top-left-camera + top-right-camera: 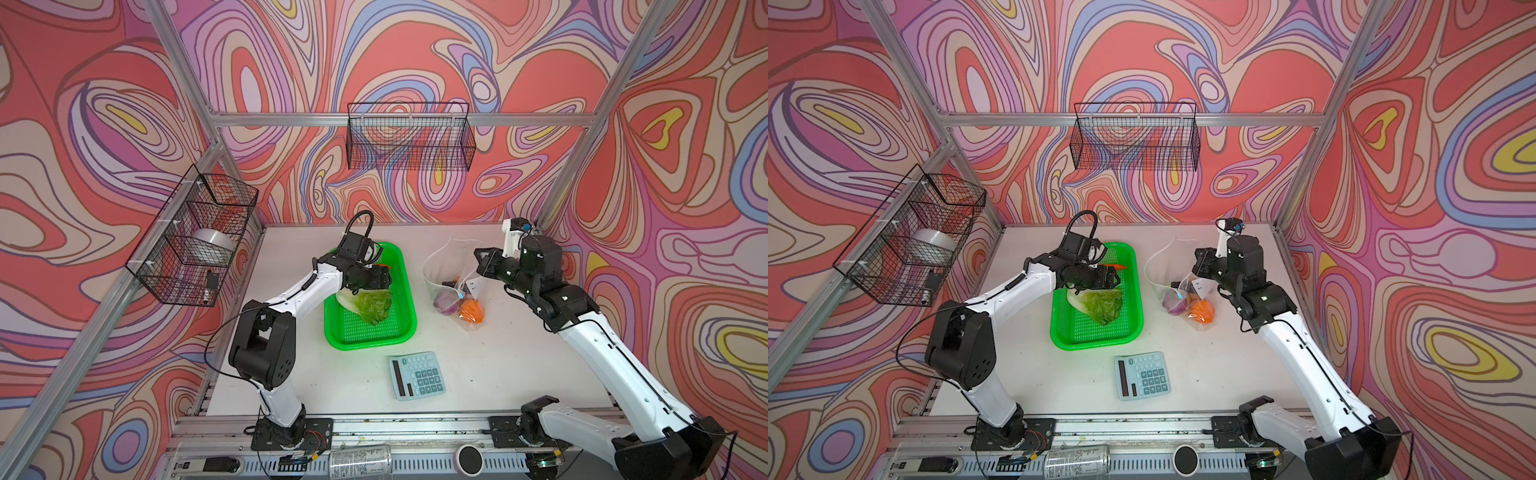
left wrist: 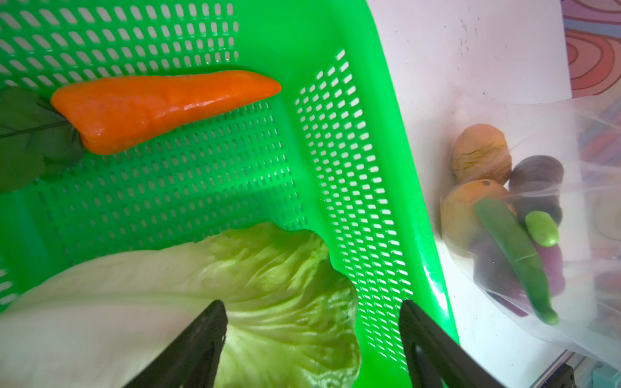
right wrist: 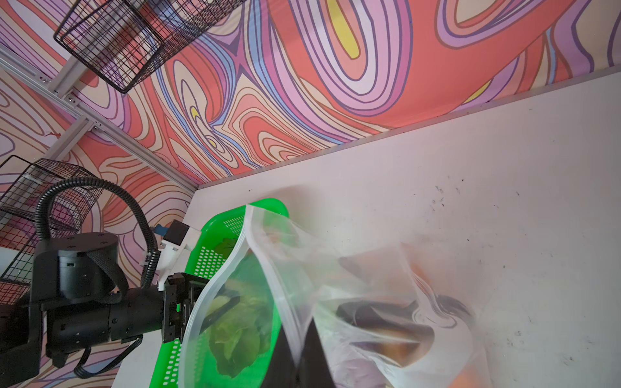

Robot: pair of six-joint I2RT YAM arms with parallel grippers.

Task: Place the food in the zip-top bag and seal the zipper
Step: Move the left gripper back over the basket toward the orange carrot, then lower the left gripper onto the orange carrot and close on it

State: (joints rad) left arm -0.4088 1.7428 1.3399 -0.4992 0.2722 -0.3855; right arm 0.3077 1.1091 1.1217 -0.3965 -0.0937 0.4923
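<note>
My left gripper [image 2: 312, 304] spread wide just over the napa cabbage [image 2: 235, 285] in the green basket [image 2: 336, 134], carrot [image 2: 161, 107] beyond its tips, my right gripper [image 3: 302, 356] pinching the zip-top bag [image 3: 353, 278] by its mouth edge, onion [image 1: 444, 301] and pumpkin [image 1: 471, 311] bagged below it

cabbage [image 1: 365, 305] in basket [image 1: 374, 334]; bag [image 1: 446, 266] to its right

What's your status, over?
Left pincer open above napa cabbage in green basket. Right pincer shut on zip-top bag, mouth held open. Carrot in basket too; nothing between basket and bag.
</note>
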